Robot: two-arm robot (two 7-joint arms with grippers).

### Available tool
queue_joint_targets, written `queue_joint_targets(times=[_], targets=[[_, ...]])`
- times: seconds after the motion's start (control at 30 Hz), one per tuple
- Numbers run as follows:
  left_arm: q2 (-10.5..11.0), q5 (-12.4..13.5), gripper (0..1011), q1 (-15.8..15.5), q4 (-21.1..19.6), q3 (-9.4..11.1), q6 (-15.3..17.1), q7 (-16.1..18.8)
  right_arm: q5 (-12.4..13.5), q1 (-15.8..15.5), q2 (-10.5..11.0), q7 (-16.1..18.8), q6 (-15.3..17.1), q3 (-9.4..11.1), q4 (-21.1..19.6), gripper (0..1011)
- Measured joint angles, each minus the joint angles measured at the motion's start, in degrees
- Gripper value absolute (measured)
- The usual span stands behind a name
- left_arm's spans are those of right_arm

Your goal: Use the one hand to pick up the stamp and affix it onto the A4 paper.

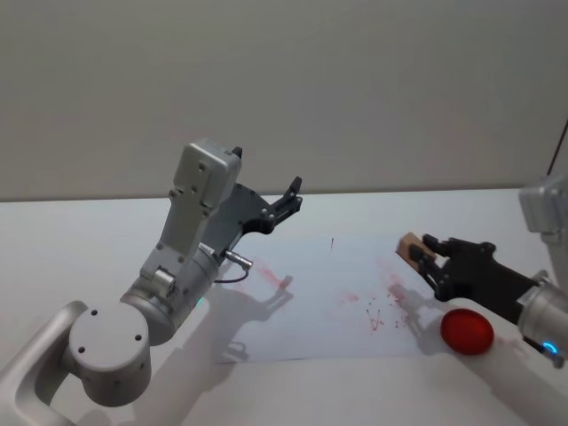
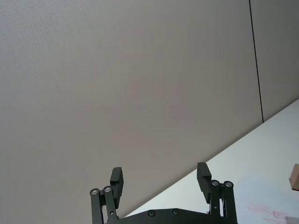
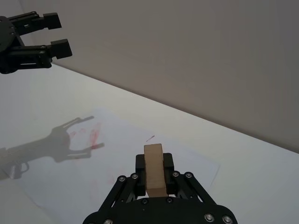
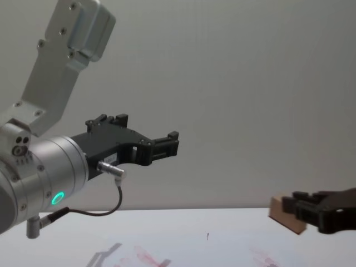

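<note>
The stamp (image 1: 410, 248) is a light tan wooden block, and my right gripper (image 1: 426, 252) is shut on it. In the right wrist view the stamp (image 3: 154, 170) stands between the black fingers (image 3: 169, 164). From the chest, the stamp (image 4: 286, 218) hangs a little above the table's surface, over the right edge of the A4 paper (image 1: 302, 311). The white sheet (image 3: 117, 149) carries red prints and a small dark mark. My left gripper (image 1: 291, 195) is raised high above the paper's left part, open and holding nothing (image 2: 160, 179).
A round red ink pad (image 1: 467, 331) lies on the white table (image 1: 80, 240) just off the paper's right edge, under my right arm. My left arm's silver body (image 1: 191, 240) and its cable (image 4: 105, 211) tower over the left side. A plain wall stands behind.
</note>
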Motion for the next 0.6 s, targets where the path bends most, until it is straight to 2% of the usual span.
queue_joint_targets(times=[0.17,0.4,0.6], targets=[[0.0,0.0,1001,0.0,0.0,0.0,0.0,0.0,-0.8,2.6,-1.7,2.7,-0.6,-0.9,3.5,210],[0.0,0.0,1001,0.0,0.0,0.0,0.0,0.0,-2.5,6.5,-4.5,6.8,-1.2,-2.7,10.4,210],[0.0,0.0,1001,0.0,0.0,0.0,0.0,0.0,-3.8,8.6,-6.0,8.7,-1.3,-3.8,14.9,210]])
